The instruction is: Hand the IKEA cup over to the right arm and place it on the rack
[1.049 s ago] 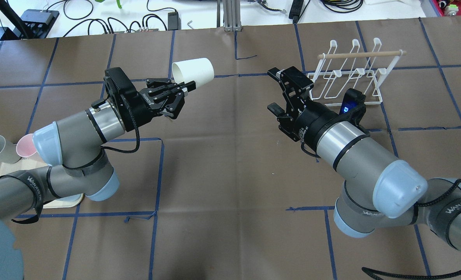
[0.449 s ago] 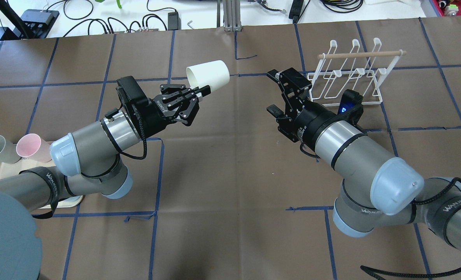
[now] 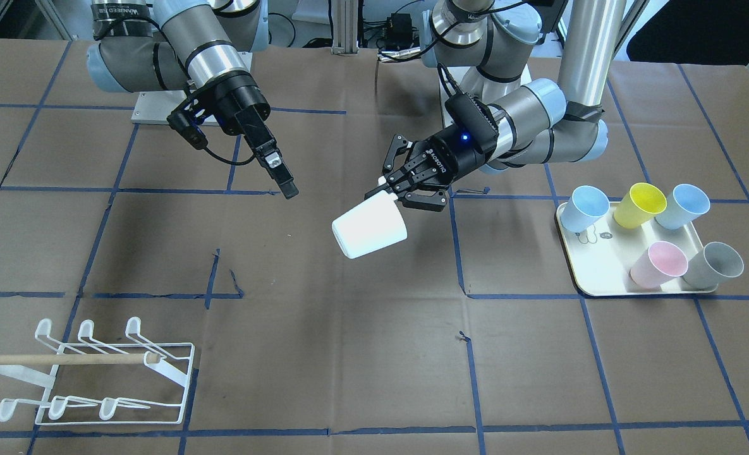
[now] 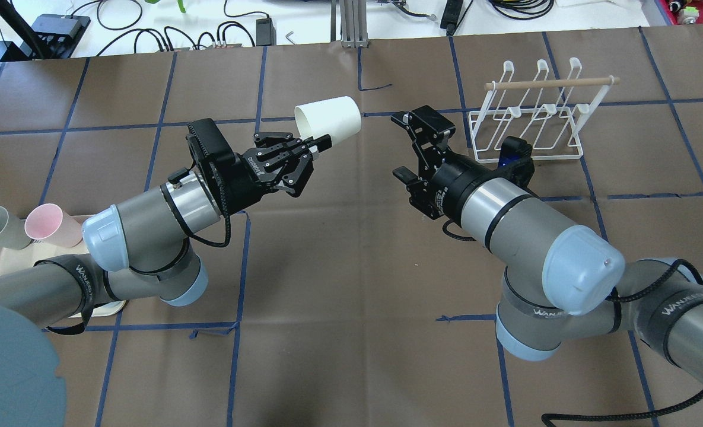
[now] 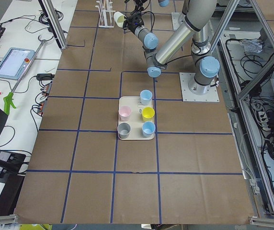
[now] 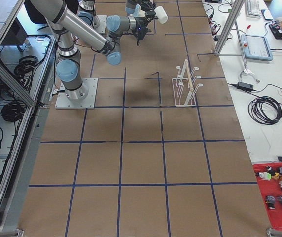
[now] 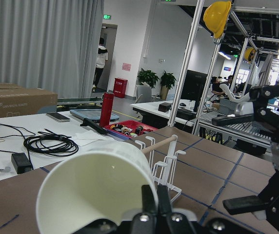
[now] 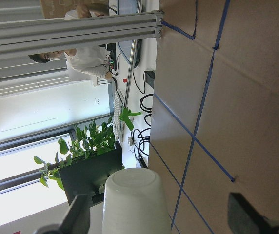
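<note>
Your left end effector [image 4: 320, 141] pinches the cup [image 4: 327, 120] by its rim, base pointing at your empty, wide-open right end effector [image 4: 403, 147].

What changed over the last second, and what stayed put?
The left gripper, still shut on the white plastic cup, carried it toward the open right gripper, which edged closer without touching it. The white wire rack with a wooden dowel stayed put.

Left gripper [image 4: 321, 141] clamped — right gripper [image 4: 397, 145] agape
</note>
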Robot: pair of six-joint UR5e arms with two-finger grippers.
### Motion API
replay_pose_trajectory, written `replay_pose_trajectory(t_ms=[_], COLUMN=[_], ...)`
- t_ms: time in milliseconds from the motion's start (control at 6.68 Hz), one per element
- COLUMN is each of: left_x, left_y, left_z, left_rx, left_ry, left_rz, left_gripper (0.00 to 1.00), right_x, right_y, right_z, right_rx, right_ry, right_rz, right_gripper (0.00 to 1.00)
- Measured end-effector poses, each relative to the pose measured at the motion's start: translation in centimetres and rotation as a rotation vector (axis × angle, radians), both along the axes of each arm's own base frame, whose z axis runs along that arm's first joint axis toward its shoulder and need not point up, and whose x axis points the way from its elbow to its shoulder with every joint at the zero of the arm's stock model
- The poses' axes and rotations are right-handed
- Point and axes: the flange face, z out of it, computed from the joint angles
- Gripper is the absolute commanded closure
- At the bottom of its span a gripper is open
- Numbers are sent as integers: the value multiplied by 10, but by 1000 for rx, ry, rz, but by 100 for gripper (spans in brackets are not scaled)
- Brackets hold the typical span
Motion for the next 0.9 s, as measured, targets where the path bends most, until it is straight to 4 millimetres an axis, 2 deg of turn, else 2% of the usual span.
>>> replay_pose_trajectory(t_ms=[300, 899], left_x=[-1, -1], left_y=[1, 0], left_z=[0, 0], left_rx=[1, 0], left_ry=[0, 0], left_rz=[-1, -1], left_gripper=[92, 91], right_x=[13, 47], right_y=[-17, -45], right_z=[5, 1], right_rx=[26, 29], right_ry=[-7, 1], right_rz=[0, -3], right_gripper=[1, 1])
